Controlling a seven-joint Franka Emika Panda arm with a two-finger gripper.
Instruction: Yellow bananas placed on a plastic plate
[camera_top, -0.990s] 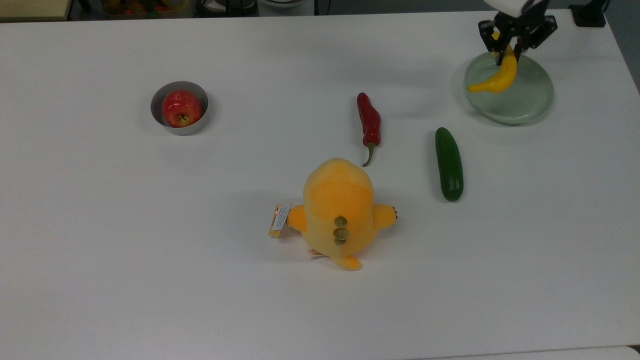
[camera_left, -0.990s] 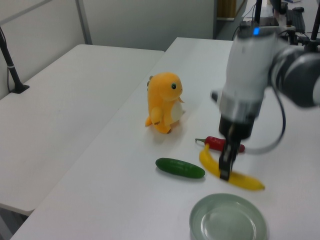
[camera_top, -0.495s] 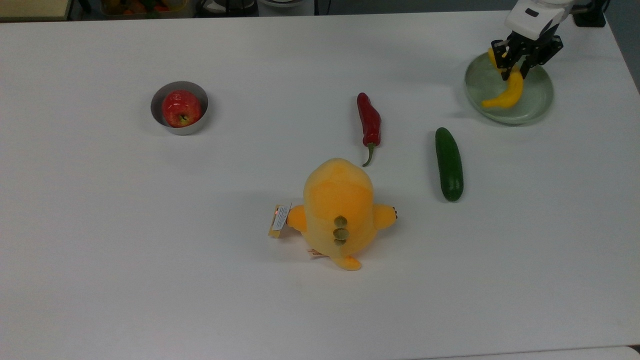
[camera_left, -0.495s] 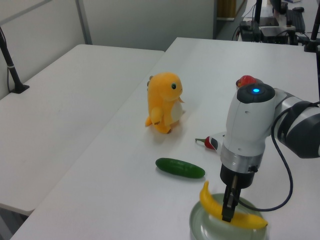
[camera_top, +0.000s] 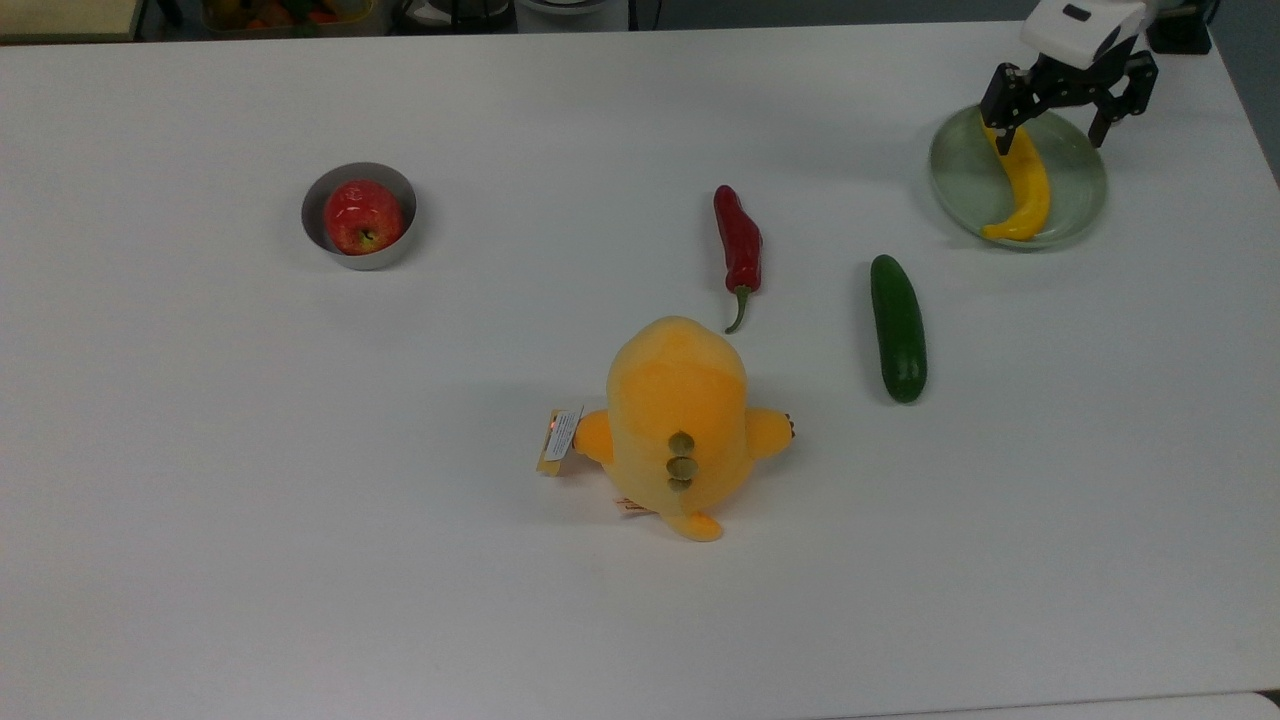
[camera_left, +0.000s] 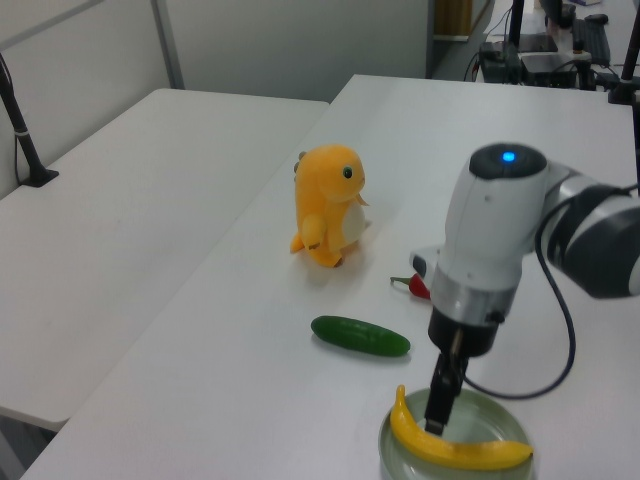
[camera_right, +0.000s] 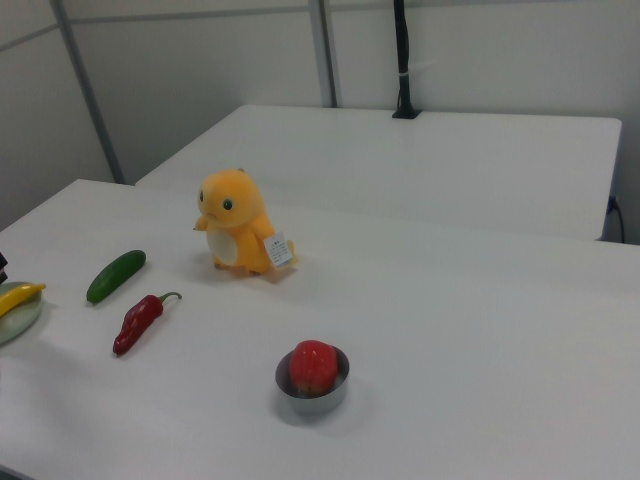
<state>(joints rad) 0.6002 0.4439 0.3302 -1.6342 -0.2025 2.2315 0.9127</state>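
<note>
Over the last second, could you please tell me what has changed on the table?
The gripper lowered the banana onto the plate and let go; its fingers are now spread open above it. The cucumber, chili, plush toy and apple bowl stayed put.

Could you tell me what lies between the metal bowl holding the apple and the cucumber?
In the top view, the red chili pepper lies between the metal bowl and the cucumber; the rest of that stretch is bare white table.

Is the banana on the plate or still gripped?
On the plate. The banana lies flat inside the plate; the gripper is open, fingers spread either side.
</note>
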